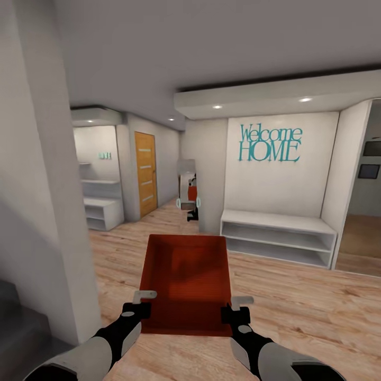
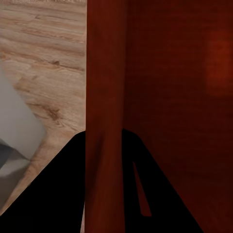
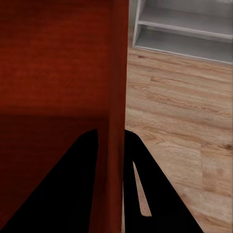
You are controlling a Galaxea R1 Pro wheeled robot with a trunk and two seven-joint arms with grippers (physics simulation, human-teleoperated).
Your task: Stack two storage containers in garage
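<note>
Ahead of you, teal lettering (image 1: pixel 270 143) on the white wall reads "Welcome HOME", above a low white shelf unit (image 1: pixel 277 238). Some small greenish lettering on the far wall at the left is too blurred to read. You are carrying one red-orange storage container (image 1: pixel 188 281) in front of you, above the light wood-plank floor (image 1: pixel 312 301); its open top faces up and its long axis runs straight away from you, toward the wall corner ahead. Your left pincer (image 1: pixel 143 302) is clamped over the container's left wall near the near corner, one finger inside and one outside, as the left wrist view shows (image 2: pixel 106 160). Your right pincer (image 1: pixel 235 308) grips the right wall the same way (image 3: pixel 112 160). An orange-brown door (image 1: pixel 145 173) stands at the far left.
</note>
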